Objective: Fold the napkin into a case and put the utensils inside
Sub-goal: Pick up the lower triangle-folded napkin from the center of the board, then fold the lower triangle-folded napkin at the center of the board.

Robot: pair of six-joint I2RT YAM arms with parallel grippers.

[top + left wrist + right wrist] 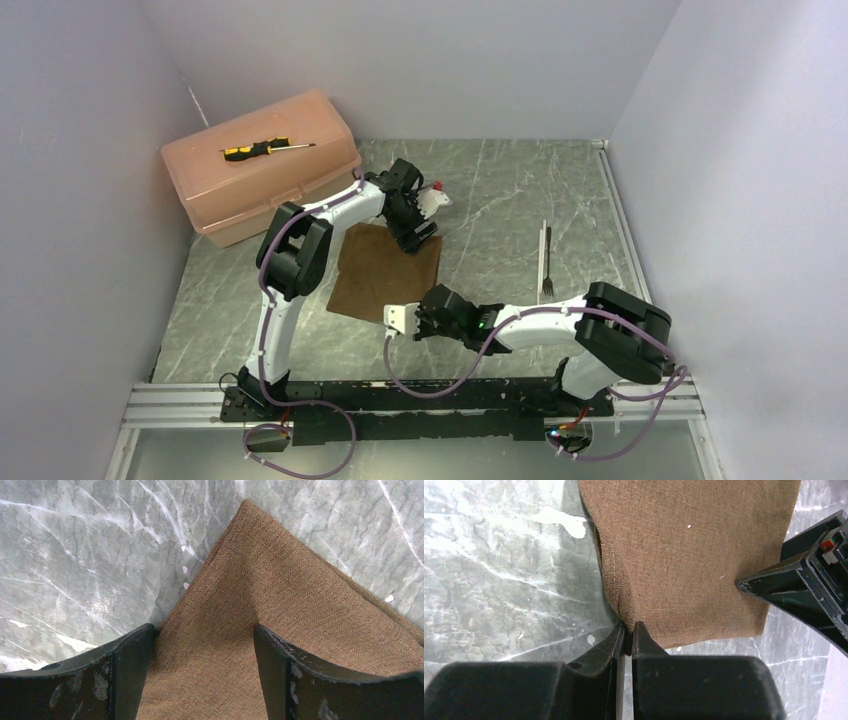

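Napkin [385, 272] lies flat on the grey marbled counter [520, 200], between your two arms, its brown cloth spread out as a rough square. Your right pincer [628, 632] has its fingers pressed together on the near edge of that cloth, and the right wrist view shows the hem pinched up into a small ridge between them. In the top view that same pincer [400, 320] sits at the napkin's near right corner. Your left pincer [205, 645] hangs over the far right corner of the napkin with its fingers [127, 655] standing wide apart; one tip sits over the cloth, the other by its edge, and whether they touch it you cannot tell. From above, the left pincer [415, 240] covers that far corner. Utensils [545, 258] lie on the counter well to the right of the napkin, slim and silvery, side by side; one shows fork tines at its near end. A pink box [262, 175] sits at the far left with a yellow-and-black screwdriver [265, 149] on its lid.
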